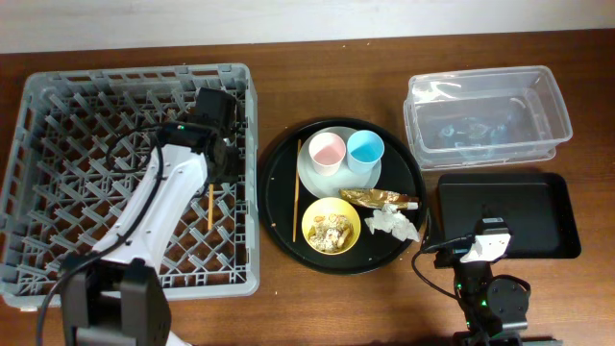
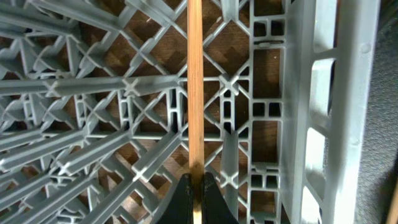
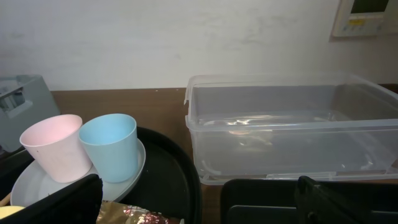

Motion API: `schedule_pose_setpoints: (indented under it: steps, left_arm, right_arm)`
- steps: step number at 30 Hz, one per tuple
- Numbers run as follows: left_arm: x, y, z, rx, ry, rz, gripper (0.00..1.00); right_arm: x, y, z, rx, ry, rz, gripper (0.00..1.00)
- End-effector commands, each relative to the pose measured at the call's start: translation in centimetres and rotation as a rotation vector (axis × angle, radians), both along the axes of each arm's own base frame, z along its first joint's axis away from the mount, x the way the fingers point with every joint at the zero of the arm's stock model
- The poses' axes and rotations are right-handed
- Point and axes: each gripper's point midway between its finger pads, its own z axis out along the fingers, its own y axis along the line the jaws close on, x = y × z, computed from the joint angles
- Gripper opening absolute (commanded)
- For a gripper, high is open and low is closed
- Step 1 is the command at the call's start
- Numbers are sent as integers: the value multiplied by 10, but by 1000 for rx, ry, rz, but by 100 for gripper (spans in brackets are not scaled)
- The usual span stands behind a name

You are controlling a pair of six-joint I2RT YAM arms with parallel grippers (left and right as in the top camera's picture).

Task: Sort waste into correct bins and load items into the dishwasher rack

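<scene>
My left gripper [image 1: 214, 179] [image 2: 195, 186] is shut on one wooden chopstick [image 1: 209, 207] [image 2: 195, 93], held low over the right side of the grey dishwasher rack [image 1: 58, 125] [image 2: 323, 93]. The second chopstick [image 1: 296, 192] lies on the round black tray [image 1: 279, 207]. There too are the pink cup [image 1: 326, 151] [image 3: 53, 146] and blue cup [image 1: 365, 149] [image 3: 109, 143] on the pale grey plate [image 1: 312, 183] [image 3: 118, 180], the yellow bowl [image 1: 331, 226] with food scraps, the foil wrapper [image 1: 380, 199] [image 3: 137, 214] and the tissue [image 1: 394, 223]. My right gripper [image 1: 490, 235] [image 3: 199, 205] is open and empty.
The clear tub [image 1: 485, 115] [image 3: 292, 130] stands at the back right, with the shallow black tray [image 1: 528, 207] [image 3: 261, 199] in front of it. My right arm sits at the black tray's near edge. A wall runs behind the table.
</scene>
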Motion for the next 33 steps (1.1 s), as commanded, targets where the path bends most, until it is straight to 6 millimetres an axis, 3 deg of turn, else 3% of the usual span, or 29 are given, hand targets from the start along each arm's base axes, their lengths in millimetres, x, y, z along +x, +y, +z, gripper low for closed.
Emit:
schedule_pose_setpoints:
  steps: [1,5,7,10,17,23,26,28,31,32,33]
  left_arm:
    - [-2,0,-12,4,37,-18,0]
    - [-2,1,-11,10,35,-16,3]
    - [-2,1,-11,10,36,-16,29]
    - [-2,1,-11,10,35,-16,43]
    - [-3,1,-11,10,39,-16,43]
    - [-10,-15,-10,-90,61,-40,30]
    - [-10,-37,7,-217,24,-75,29]
    - [-12,-59,32,-356,-28,-123,29]
    - [-20,-79,54,-466,-54,-173,31]
    - [-23,-86,56,-496,-49,-191,36]
    - [-27,-97,58,-541,-36,-217,74]
  right_arm:
    - [0,0,-3,-4,6,-1,99]
    - [0,0,-3,-4,6,-1,99]
    - [0,0,-3,-4,6,-1,99]
    - [0,0,-3,-4,6,-1,99]
    - [0,0,-3,-4,6,-1,99]
    - [0,0,-3,-4,6,-1,99]
    - [0,0,-3,-4,6,-1,99]
    - [0,0,-3,-4,6,-1,99]
    - [0,0,-3,-4,6,-1,99]
    - [0,0,-3,-4,6,-1,99]
    - [0,0,-3,-4,6,-1,98]
